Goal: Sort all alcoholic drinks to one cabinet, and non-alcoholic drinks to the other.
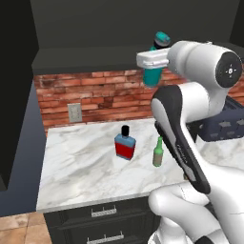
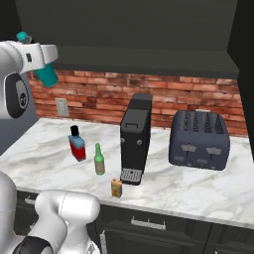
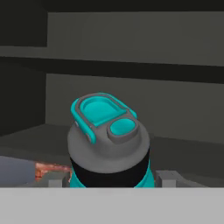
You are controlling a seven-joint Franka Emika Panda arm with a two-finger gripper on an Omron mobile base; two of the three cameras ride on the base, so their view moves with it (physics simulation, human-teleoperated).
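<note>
Pincer [image 1: 153,61] is up high in front of the open upper cabinet [image 1: 95,28], jaws partly spread and clamped on the body of the tall teal bottle [image 1: 153,75]. The bottle is lifted well clear of the worktop [image 1: 81,162] and tilted, cap end leaning up and to the right in the left base view. In the right base view the same bottle [image 2: 46,74] sits at the upper left, level with the bottom edge of the cabinet.

Hand view: the bottle's grey lid with teal flip tab [image 3: 105,118] is close to the lens, dark cabinet shelves [image 3: 131,65] behind it. Both fingertips [image 3: 168,177] flank the bottle's sides.

On the marble worktop:
- Flat blue flask [image 1: 125,145] with red label and black cap, upright, mid-worktop.
- Slim green bottle [image 1: 158,153], upright, just beside the flask on its right, not touching.
- Small orange-yellow carton [image 2: 116,188], upright near the front edge, just in front of the black coffee machine [image 2: 135,139].
- Dark toaster [image 2: 199,140] to the right of the coffee machine, apart from it.

Brick backsplash [image 2: 99,99] with a wall outlet [image 1: 74,113] runs behind the worktop. Dark drawers [image 1: 102,214] sit below it.
</note>
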